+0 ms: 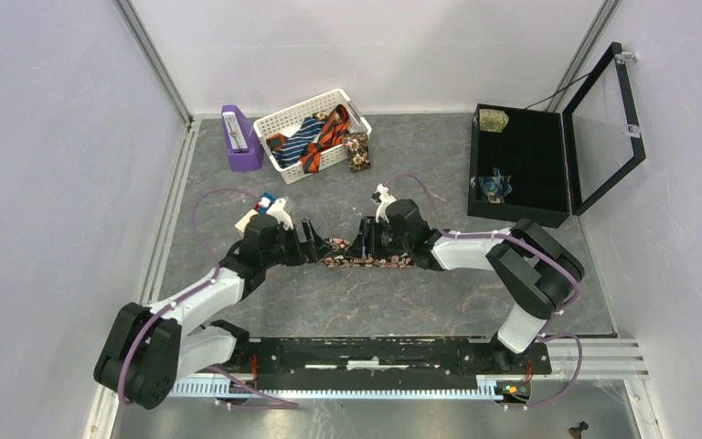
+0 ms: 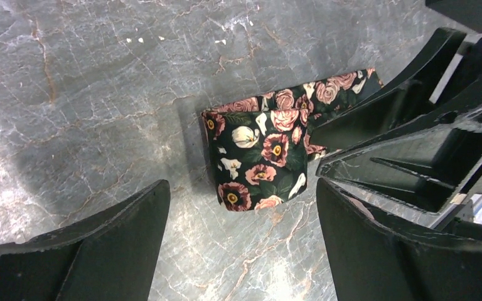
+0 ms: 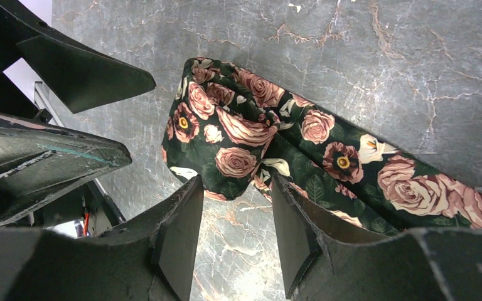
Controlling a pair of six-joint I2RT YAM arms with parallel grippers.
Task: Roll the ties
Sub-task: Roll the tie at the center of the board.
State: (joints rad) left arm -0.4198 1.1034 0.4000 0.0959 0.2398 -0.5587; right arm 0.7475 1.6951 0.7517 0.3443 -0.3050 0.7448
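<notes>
While the roll looks barely begun, the floral tie (image 1: 375, 262) lies across the middle of the bench (image 1: 329, 311), with 1 end folded over between the 2 arms and the rest trailing under the right arm.

Left pincer (image 2: 241, 184): spread wide, straddling the folded end without touching it.

Right pincer (image 3: 236, 180): half spread, tips at the edge of the fold. Whether it pinches cloth cannot be told.

Step judged: turning the first fold into a tight core.

Handling: 1 pincer should pin the fold flat while the other tips it over. Edges want squaring so the roll does not cone, and the loose length should lie straight.

Views: only the overhead view shows the basket (image 1: 297, 108) of loose ties at the back and the black case (image 1: 530, 155) with 2 ties inside, but the arms hide the fold there. Only the wrist views show the fold's shape and the gap at each pincer.
</notes>
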